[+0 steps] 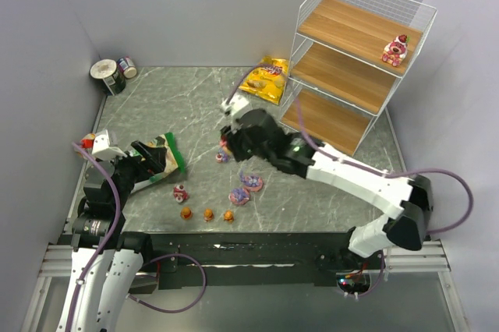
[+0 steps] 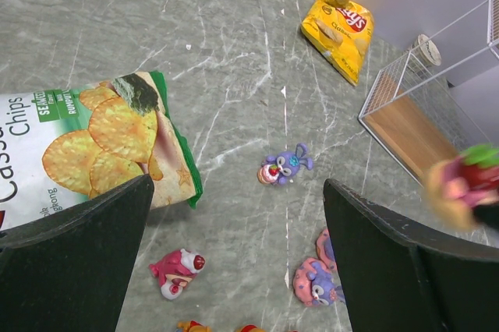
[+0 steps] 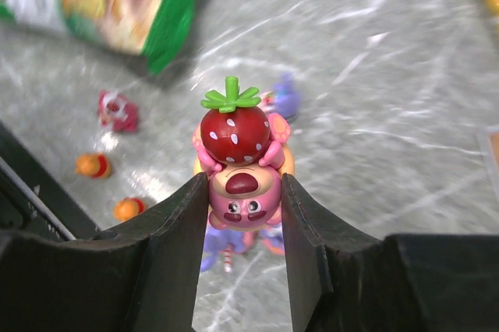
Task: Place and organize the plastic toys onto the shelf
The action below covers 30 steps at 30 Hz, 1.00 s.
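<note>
right pincer: clamped on the strawberry toy, one finger on each side of its pink body, lifted off the table
held toy axis: long axis runs along the fingers, red strawberry end poking out past the tips
target: shelf stands at the far right corner, up and to the right of the right pincer in the top view, well apart
shelf state: one pink-and-red toy already on the top board near its right end; middle and bottom boards look bare
nearer arm: right, by far; it also has the toy
in the way: yellow chip bag lies just beside the shelf's bottom left corner, near the straight line to it; the wire rail round the top board needs clearing, I judge
left pincer: fingers wide apart, holding nothing, hovering beside the green chip bag at the left
toys on table: purple toy just below the right pincer, pink toy on its side, purple-pink pair, three orange toys in a row at the near edge
other: cans in the far left corner, out of the path
</note>
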Available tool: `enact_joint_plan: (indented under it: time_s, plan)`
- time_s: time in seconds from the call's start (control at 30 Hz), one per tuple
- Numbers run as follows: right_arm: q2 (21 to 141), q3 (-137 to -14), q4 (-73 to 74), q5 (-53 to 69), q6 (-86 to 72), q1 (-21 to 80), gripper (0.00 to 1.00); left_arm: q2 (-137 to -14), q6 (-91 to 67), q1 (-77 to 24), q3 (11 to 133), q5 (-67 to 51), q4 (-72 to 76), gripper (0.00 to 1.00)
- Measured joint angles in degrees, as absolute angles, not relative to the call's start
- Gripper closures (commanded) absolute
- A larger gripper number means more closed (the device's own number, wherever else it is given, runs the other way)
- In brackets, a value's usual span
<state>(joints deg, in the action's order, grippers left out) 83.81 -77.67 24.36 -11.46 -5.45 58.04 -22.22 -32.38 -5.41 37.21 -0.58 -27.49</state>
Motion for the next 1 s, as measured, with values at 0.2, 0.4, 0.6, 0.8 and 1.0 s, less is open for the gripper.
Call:
enact_joint_plan:
  time_s: [0.2, 0.4, 0.6, 0.8, 1.0]
  plan:
    - [78.1, -86.8, 32.6, -15.8, -5.8, 52.0, 1.0, -22.2, -32.4, -5.4, 37.2, -0.6, -27.5, 0.04]
    - [75.9, -98.9, 38.8, -22.4, -5.4, 44.9, 1.0, -22.2, -32.4, -5.4, 37.2, -0.6, -27.5, 0.04]
    - [76.3, -110.9, 43.4, -30.7, -3.4, 39.3, 1.0, -22.2, -32.4, -5.4, 37.2, -0.6, -27.5, 0.04]
    - [77.9, -117.1, 44.6, -35.7, -1.6, 32.8, 1.0, -22.2, -32.4, -5.4, 37.2, -0.6, -27.5, 0.04]
    - [84.3, -123.6, 46.9, -37.6, -2.1, 27.4, 1.0, -22.2, -32.4, -5.4, 37.2, -0.6, -27.5, 0.04]
